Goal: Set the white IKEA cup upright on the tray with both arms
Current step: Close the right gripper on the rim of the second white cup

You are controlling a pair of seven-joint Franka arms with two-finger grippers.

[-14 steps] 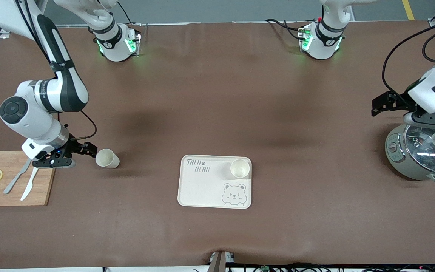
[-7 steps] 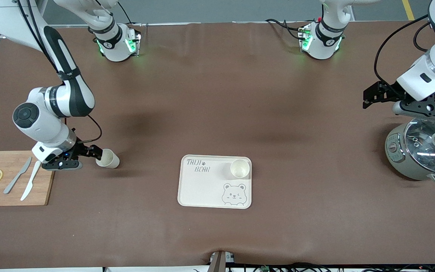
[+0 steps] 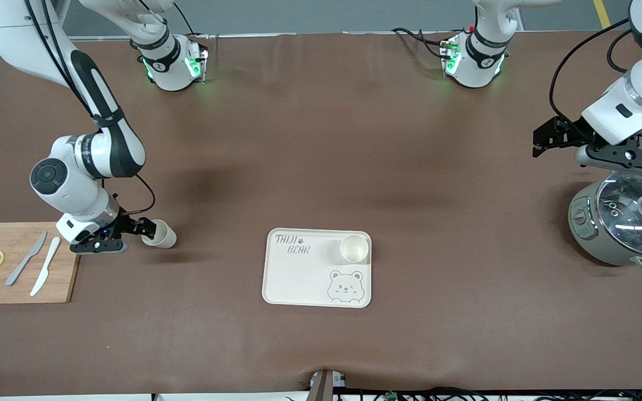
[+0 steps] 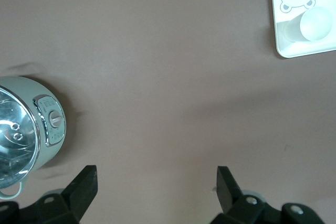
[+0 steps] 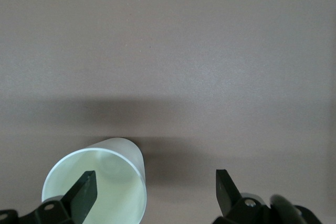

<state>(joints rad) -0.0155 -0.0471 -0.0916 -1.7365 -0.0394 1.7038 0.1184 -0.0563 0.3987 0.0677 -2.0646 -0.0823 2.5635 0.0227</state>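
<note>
Two cups show — one upright cup on the tray, one tipped cup lying on the table beside the cutting board. The right claw sits wide open at the tipped cup's mouth, one finger above its rim, gripping nothing. The left claw hangs open and empty over the table near the cooker.

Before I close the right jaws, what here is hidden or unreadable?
- Lying cup: right wrist view, lower part cut off by the edge and a finger.
- Cooker: dial markings too small, front view.
- Cooker contents: lid glare.
</note>
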